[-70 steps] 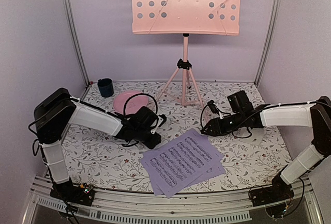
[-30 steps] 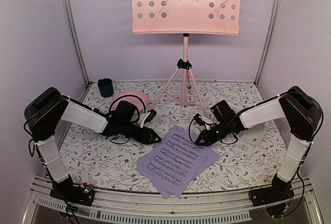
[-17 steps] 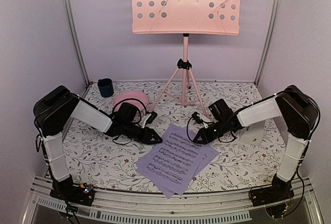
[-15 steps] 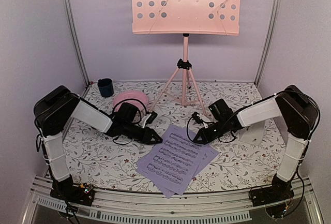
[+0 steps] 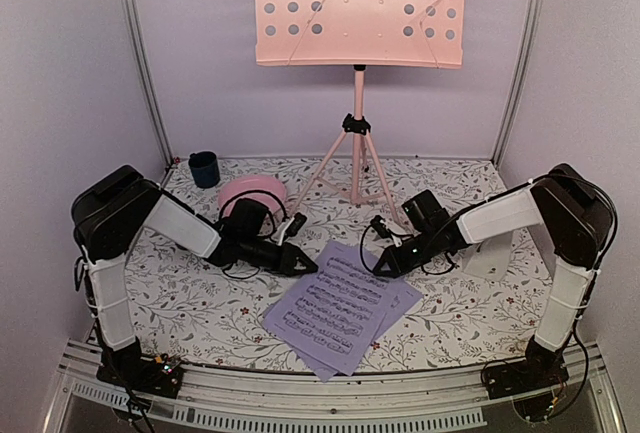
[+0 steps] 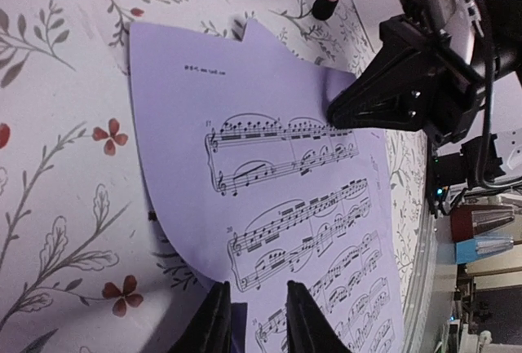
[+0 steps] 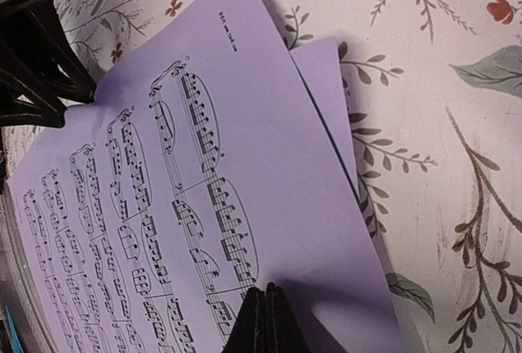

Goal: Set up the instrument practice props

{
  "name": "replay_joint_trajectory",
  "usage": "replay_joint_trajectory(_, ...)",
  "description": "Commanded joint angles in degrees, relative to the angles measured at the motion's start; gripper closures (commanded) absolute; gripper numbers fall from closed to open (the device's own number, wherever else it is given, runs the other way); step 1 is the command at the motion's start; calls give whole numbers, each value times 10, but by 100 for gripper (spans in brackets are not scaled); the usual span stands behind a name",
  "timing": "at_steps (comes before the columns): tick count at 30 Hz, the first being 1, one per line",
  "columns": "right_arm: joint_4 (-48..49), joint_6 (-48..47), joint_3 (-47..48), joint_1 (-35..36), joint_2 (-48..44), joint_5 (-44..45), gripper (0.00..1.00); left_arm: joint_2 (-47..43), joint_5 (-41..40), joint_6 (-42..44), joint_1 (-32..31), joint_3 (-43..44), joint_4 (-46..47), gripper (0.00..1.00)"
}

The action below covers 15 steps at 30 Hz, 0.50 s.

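Note:
The lavender sheet music pages lie stacked on the floral table, in front of the pink music stand on its tripod. My left gripper lies low at the stack's left edge. In the left wrist view its jaws stand narrowly open, straddling the lifted, curved edge of the top page. My right gripper is shut, and its closed tip presses on the top page from the right. The white metronome stands half hidden behind the right arm.
A round pink plate lies behind the left gripper and a dark blue cup stands in the back left corner. A black-tipped tripod foot rests near the pages' far corner. Frame posts and walls close in the table.
My left gripper stayed at the stack's edge and its jaws narrowed. The pages shifted slightly and their left edge bowed up. The right gripper came down onto the page and shut.

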Motion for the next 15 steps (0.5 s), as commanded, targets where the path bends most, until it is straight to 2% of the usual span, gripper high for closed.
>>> replay_joint_trajectory(1, -37, 4, -6, 3, 40, 46, 100, 14, 3, -13, 6, -4, -1, 74)
replay_joint_trajectory(6, -38, 5, -6, 3, 40, 48, 100, -15, -37, 1, 18, -20, -52, 72)
replay_joint_trajectory(15, -42, 7, -6, 2, 38, 51, 100, -36, -30, 9, 18, -27, -100, 70)
